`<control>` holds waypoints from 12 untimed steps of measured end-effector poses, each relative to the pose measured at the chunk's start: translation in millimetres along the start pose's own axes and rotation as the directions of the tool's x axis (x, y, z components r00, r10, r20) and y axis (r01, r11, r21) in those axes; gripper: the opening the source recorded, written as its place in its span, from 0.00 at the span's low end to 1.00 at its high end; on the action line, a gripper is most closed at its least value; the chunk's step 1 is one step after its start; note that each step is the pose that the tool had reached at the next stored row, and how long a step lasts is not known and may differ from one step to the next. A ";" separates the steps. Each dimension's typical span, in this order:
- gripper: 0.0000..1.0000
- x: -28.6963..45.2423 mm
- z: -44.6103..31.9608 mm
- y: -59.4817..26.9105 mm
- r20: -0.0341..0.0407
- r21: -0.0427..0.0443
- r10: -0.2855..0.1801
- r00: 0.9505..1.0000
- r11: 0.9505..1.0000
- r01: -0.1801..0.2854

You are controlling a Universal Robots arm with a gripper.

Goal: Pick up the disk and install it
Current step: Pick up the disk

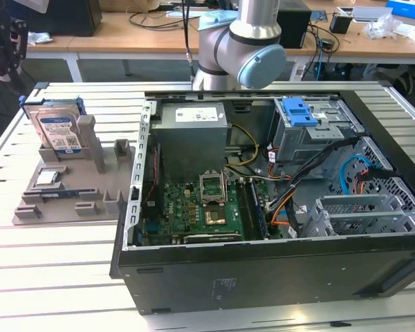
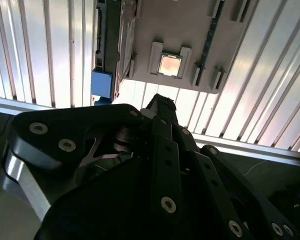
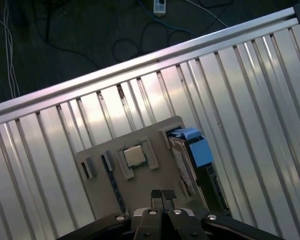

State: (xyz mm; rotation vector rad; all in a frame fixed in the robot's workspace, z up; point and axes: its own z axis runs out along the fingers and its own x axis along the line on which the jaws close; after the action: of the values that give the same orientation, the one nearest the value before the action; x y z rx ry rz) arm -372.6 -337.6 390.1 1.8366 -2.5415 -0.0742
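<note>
The disk (image 1: 55,128) stands upright on edge in a grey holder (image 1: 69,190) on the table at the exterior view's left, its blue-and-white label facing out and blue rails along its sides. In the first wrist view my gripper (image 3: 162,194) hangs high above that holder, its two fingertips pressed together with nothing between them. The disk (image 3: 192,152) lies just to one side of the fingertips there, seen from above. The second wrist view has the gripper (image 2: 160,103) in front of the holder (image 2: 180,30), with the disk's blue rail (image 2: 101,83) at the holder's edge.
An open computer case (image 1: 277,200) with motherboard, grey power-supply box (image 1: 191,135) and blue-latched drive cage (image 1: 297,114) fills the exterior view's right. A small square silver chip (image 3: 135,156) sits in the holder. The arm (image 1: 238,41) rises behind the case. Slatted table edge (image 3: 140,62) borders dark floor.
</note>
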 end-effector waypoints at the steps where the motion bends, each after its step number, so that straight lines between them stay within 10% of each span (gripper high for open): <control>1: 0.10 0.0 0.0 0.0 0.000 0.000 -0.010 1.000 1.000 0.010; 12: 0.10 0.0 0.0 0.0 -0.005 -0.003 -0.117 0.993 0.993 0.117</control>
State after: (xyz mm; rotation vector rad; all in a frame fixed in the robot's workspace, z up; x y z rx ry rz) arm -372.6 -337.6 390.1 1.9811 -2.4270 -0.0735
